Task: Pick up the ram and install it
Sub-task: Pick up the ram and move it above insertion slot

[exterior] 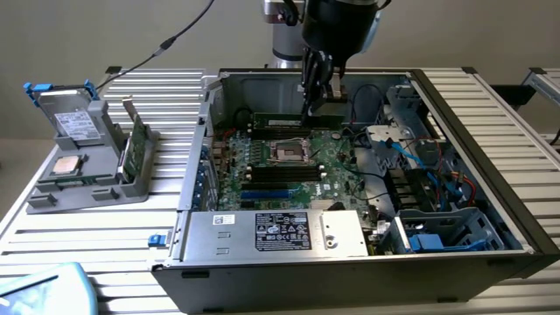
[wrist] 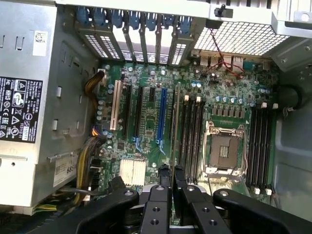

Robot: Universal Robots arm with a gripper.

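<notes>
Gripper (exterior: 316, 108) clamped on the ram (exterior: 277, 121). Ram hangs over the motherboard (exterior: 302, 172) inside the open computer case (exterior: 350, 279).

Colours, exterior view: ram (exterior: 275, 121) green, gripper (exterior: 313, 117) black. Motherboard (exterior: 306, 161) green, with black slots (exterior: 280, 172) and a blue slot (exterior: 262, 194). Power supply (exterior: 210, 235) at 6 o'clock silver, its label (exterior: 282, 231) black with white print. Holder (exterior: 96, 180) at 9 o'clock grey, clips (exterior: 35, 87) blue. Table (exterior: 114, 252) white, ribbed. Cables (exterior: 418, 154) at 3 o'clock blue.
</notes>
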